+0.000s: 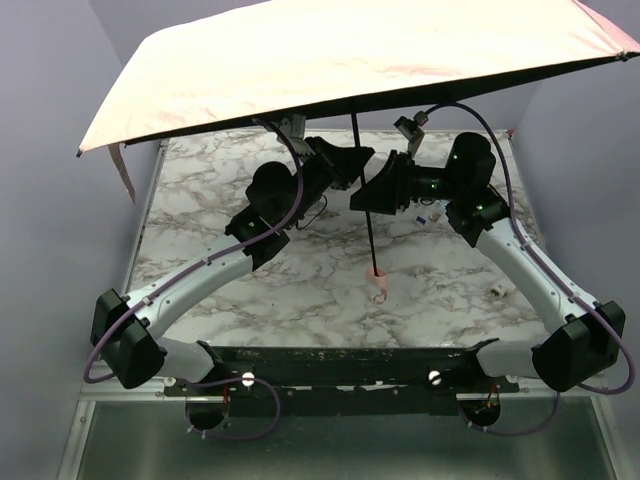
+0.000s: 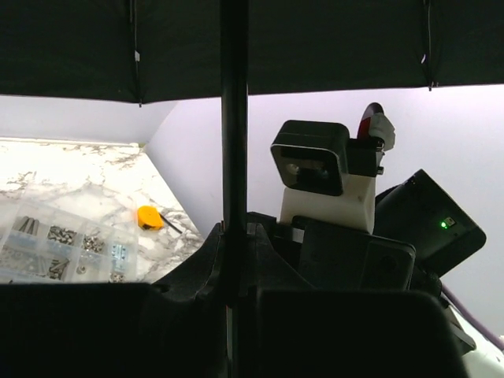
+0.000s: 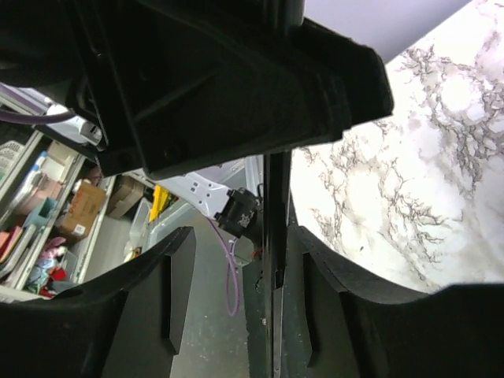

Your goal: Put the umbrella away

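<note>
The open umbrella [image 1: 350, 60] is closest to my overhead camera. Its pale pink canopy spreads across the top of the view and leaves the far edge of the bench [image 1: 200, 200] in view below it, and a pink strap [image 1: 122, 170] hangs from the canopy's left edge. From under the canopy the thin dark shaft [image 1: 362, 190] runs down, close to upright, to the small pink handle [image 1: 377, 280], which hangs above the marble bench about midway between my two arms. Both arms reach in to the shaft partway up, the left gripper [image 1: 350, 165] a little higher than the right gripper [image 1: 372, 192]. On the left wrist feed the shaft [image 2: 234, 157] rises straight out of the dark fingers. I see no gap on either side, so that gripper is pinching the shaft, with the dark underside of the canopy overhead. Off to that side on the bench lie a clear parts tray [image 2: 55, 244] and a small orange object [image 2: 148, 217]. On the right wrist feed the fingers [image 3: 157, 291] are spread. The shaft [image 3: 276, 220] passes between them, right beside one finger and clearly apart from the other.
</note>
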### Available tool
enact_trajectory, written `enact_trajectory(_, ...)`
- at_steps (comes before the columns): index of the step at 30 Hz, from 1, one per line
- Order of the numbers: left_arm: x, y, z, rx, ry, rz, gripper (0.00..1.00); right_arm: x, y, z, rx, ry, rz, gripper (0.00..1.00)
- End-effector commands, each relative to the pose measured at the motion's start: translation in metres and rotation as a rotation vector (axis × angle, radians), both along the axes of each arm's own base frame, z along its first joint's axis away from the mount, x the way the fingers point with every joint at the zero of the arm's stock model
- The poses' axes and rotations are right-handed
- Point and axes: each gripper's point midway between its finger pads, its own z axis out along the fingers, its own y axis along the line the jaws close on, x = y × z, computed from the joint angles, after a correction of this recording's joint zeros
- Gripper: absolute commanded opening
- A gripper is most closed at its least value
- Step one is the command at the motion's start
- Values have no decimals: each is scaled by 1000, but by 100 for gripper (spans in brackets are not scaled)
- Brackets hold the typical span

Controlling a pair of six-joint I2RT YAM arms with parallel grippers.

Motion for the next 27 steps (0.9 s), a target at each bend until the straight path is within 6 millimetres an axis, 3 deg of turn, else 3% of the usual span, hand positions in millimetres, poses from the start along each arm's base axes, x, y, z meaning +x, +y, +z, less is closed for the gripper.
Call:
enact_trajectory(1, -22, 20, 42, -89, -133, 1, 0, -17, 0, 3, 39, -5, 83, 59)
enact_trajectory(3, -26, 22, 45, -100, -151, -2, 0, -22, -1, 0, 43, -4, 102, 58)
enact_trajectory(8, -29, 26, 55, -118, -185, 2, 0, -29, -3, -14, 37, 13, 118, 45)
enact_trajectory(10, -29, 26, 57, -129, -192, 0, 0, -30, -3, -13, 41, 16, 124, 36)
enact_trajectory(13, -31, 23, 57, -131, -199, -19, 0, -31, -3, -7, 45, 0, 135, 11)
enact_trajectory(16, -37, 22, 58, -138, -216, -51, 0, -34, -5, -4, 45, -21, 142, 0)
enact_trajectory(17, -40, 22, 59, -139, -221, -75, 8, -36, -6, -3, 47, -30, 144, 0)
enact_trajectory(19, -46, 25, 59, -152, -233, -119, 37, -40, -9, 0, 51, -44, 151, 0)
enact_trajectory(21, -48, 33, 62, -179, -243, -150, 57, -46, -12, 3, 61, -61, 168, 0)
enact_trajectory(23, -48, 41, 64, -208, -235, -171, 63, -51, -14, 5, 66, -70, 185, 0)
enact_trajectory(27, -44, 50, 71, -250, -232, -223, 66, -56, -15, 2, 69, -68, 202, 0)
